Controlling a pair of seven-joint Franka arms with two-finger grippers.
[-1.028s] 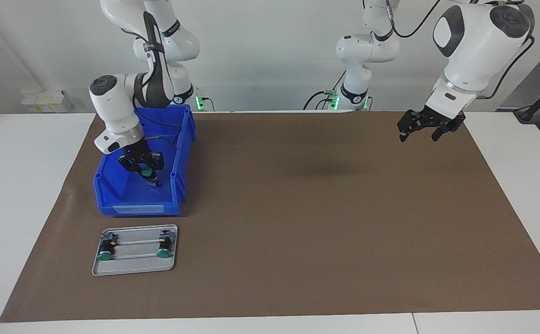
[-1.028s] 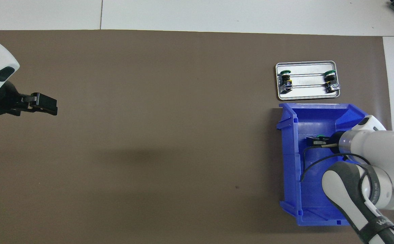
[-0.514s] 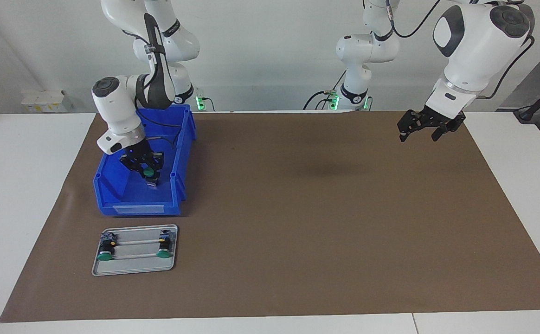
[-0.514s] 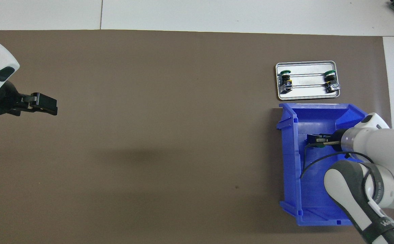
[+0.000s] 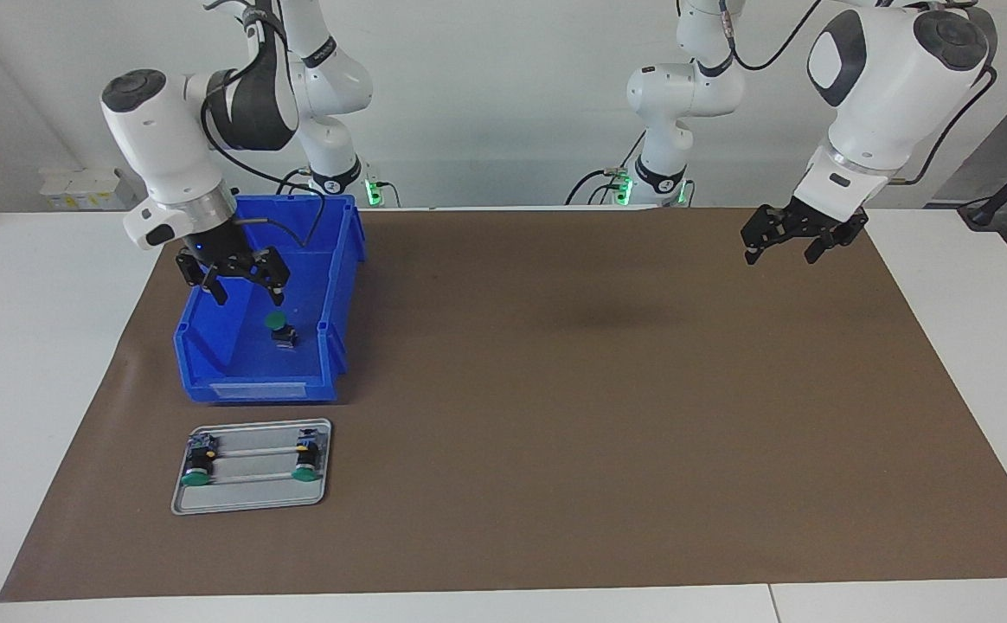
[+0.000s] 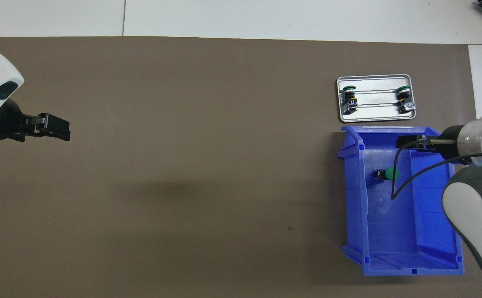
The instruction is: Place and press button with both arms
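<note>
A green-capped button (image 5: 279, 325) (image 6: 390, 173) lies loose on the floor of the blue bin (image 5: 253, 394) (image 6: 355, 198), free of any grip. My right gripper (image 5: 248, 292) (image 6: 406, 141) hangs open and empty above the bin, up and to one side of the button. Two more green-capped buttons (image 5: 196, 474) (image 5: 303, 472) rest on the rails of a small metal tray (image 5: 253, 502) (image 6: 373, 117). Over the mat at the left arm's end of the table, my left gripper (image 5: 782, 253) (image 6: 59, 128) waits in the air, open and holding nothing.
The bin stands at the right arm's end of the brown mat (image 5: 599, 415). The metal tray lies just farther from the robots than the bin. White tabletop (image 5: 36, 346) borders the mat.
My right gripper opened, let go of the button inside the bin and rose away from it. The button now lies on the bin floor. The left arm has not moved.
</note>
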